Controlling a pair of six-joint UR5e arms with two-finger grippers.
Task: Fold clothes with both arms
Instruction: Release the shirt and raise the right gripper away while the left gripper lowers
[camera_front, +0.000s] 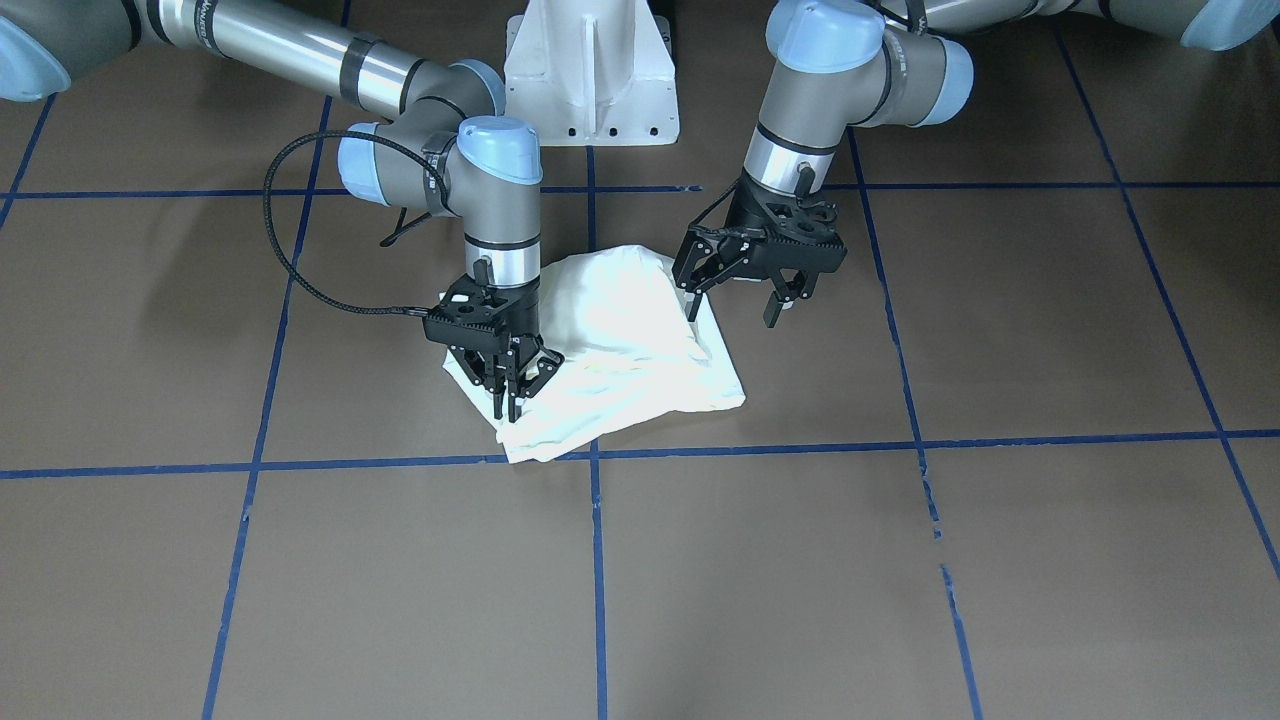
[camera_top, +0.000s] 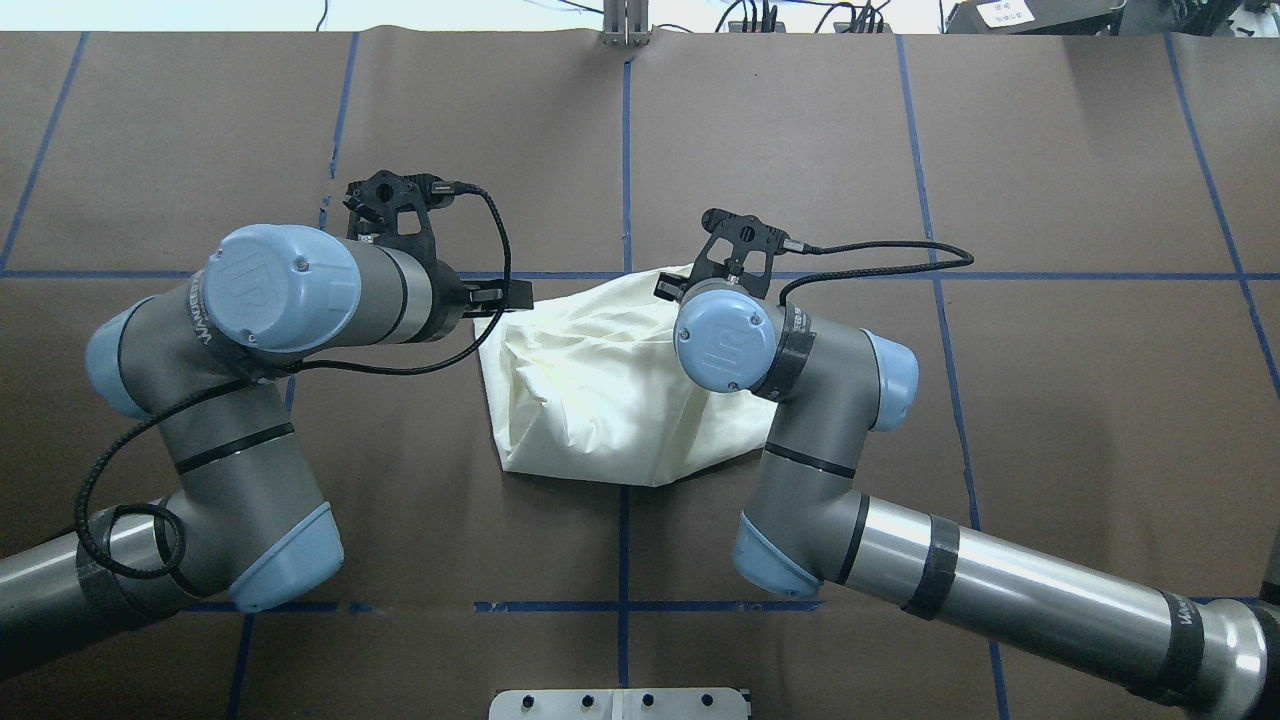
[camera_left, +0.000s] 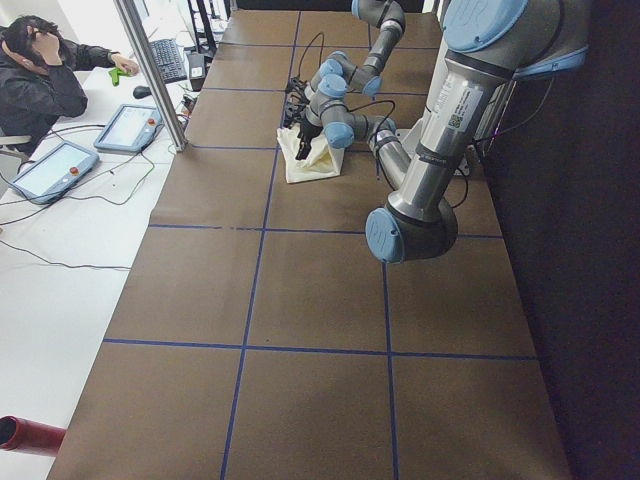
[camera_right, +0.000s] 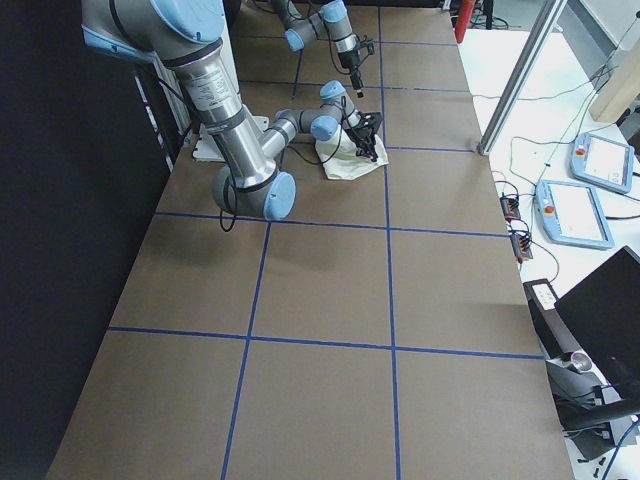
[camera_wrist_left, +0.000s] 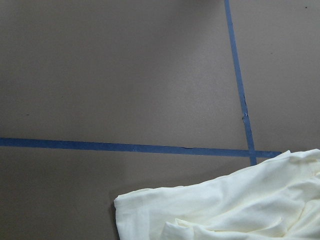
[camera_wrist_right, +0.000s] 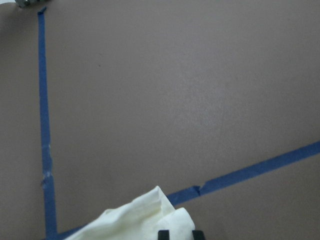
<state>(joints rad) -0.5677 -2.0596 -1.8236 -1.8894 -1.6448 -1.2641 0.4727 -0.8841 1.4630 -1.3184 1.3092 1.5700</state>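
Note:
The cream-white shirt (camera_front: 620, 340) lies folded into a compact, rumpled bundle at the table's middle; its print is hidden. It also shows in the overhead view (camera_top: 600, 380). My right gripper (camera_front: 507, 398) points down at a slant on the bundle's front corner, jaws shut with fabric pinched between them. The right wrist view shows that shirt corner (camera_wrist_right: 142, 217) at the fingertips (camera_wrist_right: 163, 234). My left gripper (camera_front: 733, 300) is open, hovering well above the bundle's opposite edge, its fingers clear of the cloth. The left wrist view shows the shirt's edge (camera_wrist_left: 235, 205) below.
The brown table cover carries a grid of blue tape lines (camera_front: 595, 560). The white pedestal base (camera_front: 590, 80) stands behind the shirt. An operator (camera_left: 40, 70) sits at a side desk with tablets (camera_left: 130, 125). The tablets are control pendants (camera_right: 575, 210).

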